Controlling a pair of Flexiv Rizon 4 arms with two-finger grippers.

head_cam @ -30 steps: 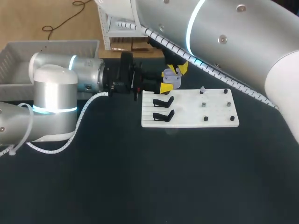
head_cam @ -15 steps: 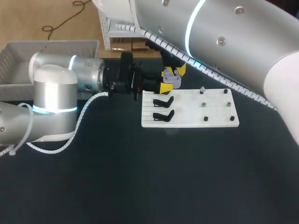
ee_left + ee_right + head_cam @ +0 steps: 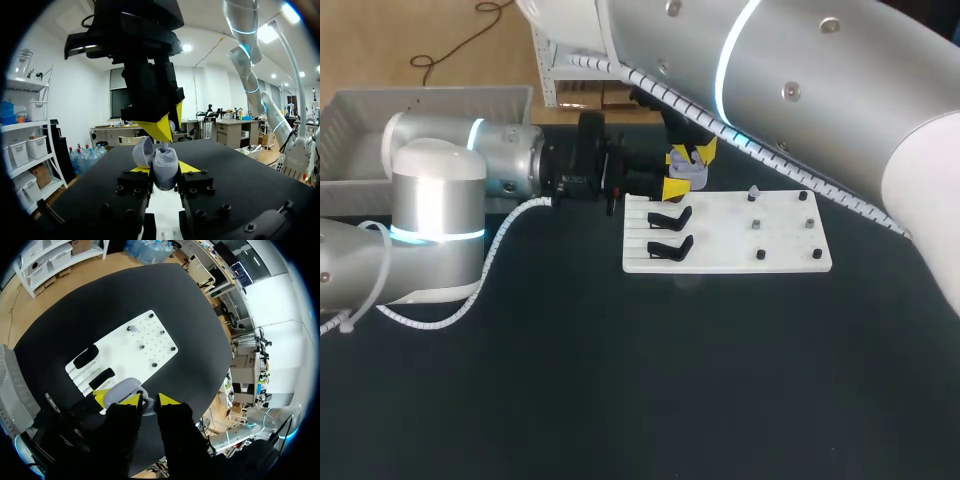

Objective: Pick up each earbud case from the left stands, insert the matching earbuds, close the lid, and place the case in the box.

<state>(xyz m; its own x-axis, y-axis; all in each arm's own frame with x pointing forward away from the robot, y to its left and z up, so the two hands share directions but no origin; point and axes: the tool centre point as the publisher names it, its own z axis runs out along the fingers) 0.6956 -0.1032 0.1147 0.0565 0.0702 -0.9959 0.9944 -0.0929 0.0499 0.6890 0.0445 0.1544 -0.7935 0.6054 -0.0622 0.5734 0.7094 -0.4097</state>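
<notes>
Gripping open-lidded earbud case (image 3: 164,172), left hand (image 3: 162,169) over black table (image 3: 620,370), right hand (image 3: 147,400) grip unclear.

1. Earbud case (image 3: 164,165): pale lavender.
2. Left gripper (image 3: 165,171): black body, yellow tips.
3. Board (image 3: 740,245): white; stands (image 3: 670,217) black.
4. Counter (image 3: 620,380): plain black.
5. Box (image 3: 360,120): light grey.

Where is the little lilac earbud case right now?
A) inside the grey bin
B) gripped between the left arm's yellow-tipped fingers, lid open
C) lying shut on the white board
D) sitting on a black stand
B: the left wrist view shows the lilac case clamped from both sides by the left gripper, with its lid tipped open.
</notes>
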